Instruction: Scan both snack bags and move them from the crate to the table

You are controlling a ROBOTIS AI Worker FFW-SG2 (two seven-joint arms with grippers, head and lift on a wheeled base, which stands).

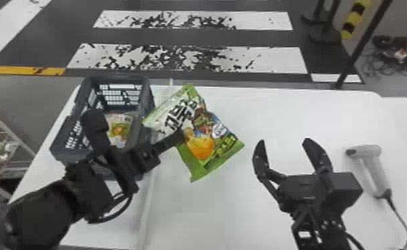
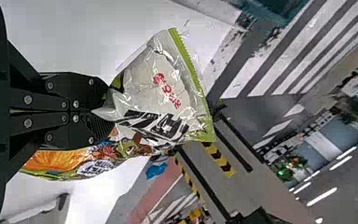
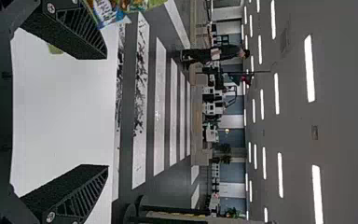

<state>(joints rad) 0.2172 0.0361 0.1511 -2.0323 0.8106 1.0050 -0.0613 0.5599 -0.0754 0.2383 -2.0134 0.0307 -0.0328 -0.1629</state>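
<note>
Currently: one snack bag (image 1: 203, 133) up in L gripper (image 1: 179, 133), other in crate (image 1: 146, 104)

Robot's-eye view of a white table (image 1: 212, 212), w/ a dark, open-top crate at its far L side. L gripper's two black fingers are clenched on the held bag, a green-and-white pack w/ colorful printing. It hangs tilted just beside the crate, over the table, its printed front toward the head cam. L wrist view shows the film bunched & creased where the fingertips pinch it.

2nd bag (image 1: 119, 129) lies down inside the crate, partly behind the L arm. R gripper (image 1: 284, 141) is over the table, R of the held bag, fingers spread w/ nothing btwn them. Farther R, a pale handheld scanner (image 1: 377, 169) lies on the tabletop, untouched, its dark cable (image 1: 399, 217) trailing toward the near edge.

Step in hand, prob.: bag no. 1 is out of the crate & being readied for its scan; can't tell if it's been scanned. Next move likely needs L gripper to lay the bag flat on the table near R gripper & let go, while the scanner stays where it is. Then repeat w/ no. 2.
</note>
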